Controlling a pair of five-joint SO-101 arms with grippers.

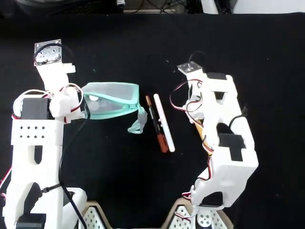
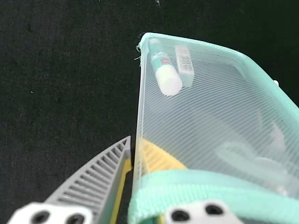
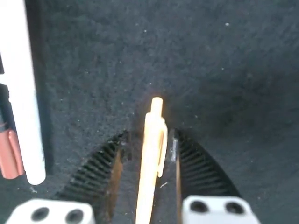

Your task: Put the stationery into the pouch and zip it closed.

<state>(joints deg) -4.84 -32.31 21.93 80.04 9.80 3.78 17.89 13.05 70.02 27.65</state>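
Note:
A teal mesh pouch (image 1: pixel 112 100) lies left of centre, its open zipper end and pull tab (image 1: pixel 138 125) facing the pens. My left gripper (image 1: pixel 85 107) is shut on the pouch's far-left edge; in the left wrist view the left gripper (image 2: pixel 135 142) pinches the mesh pouch (image 2: pixel 210 135), with a white capped stick (image 2: pixel 166 77) and a small eraser-like bar (image 2: pixel 184 65) inside. A brown pen (image 1: pixel 156 125) and a white pen (image 1: pixel 163 123) lie side by side on the cloth. My right gripper (image 3: pixel 149 135) is part open around an orange pen (image 3: pixel 152 158), which runs lengthwise between its jaws.
Black cloth (image 1: pixel 248 57) covers the whole table. The white pen (image 3: pixel 25 93) and the brown pen (image 3: pixel 7 154) lie close beside the right gripper. Both arm bases stand at the near edge. Open cloth stretches behind the pouch and at the far right.

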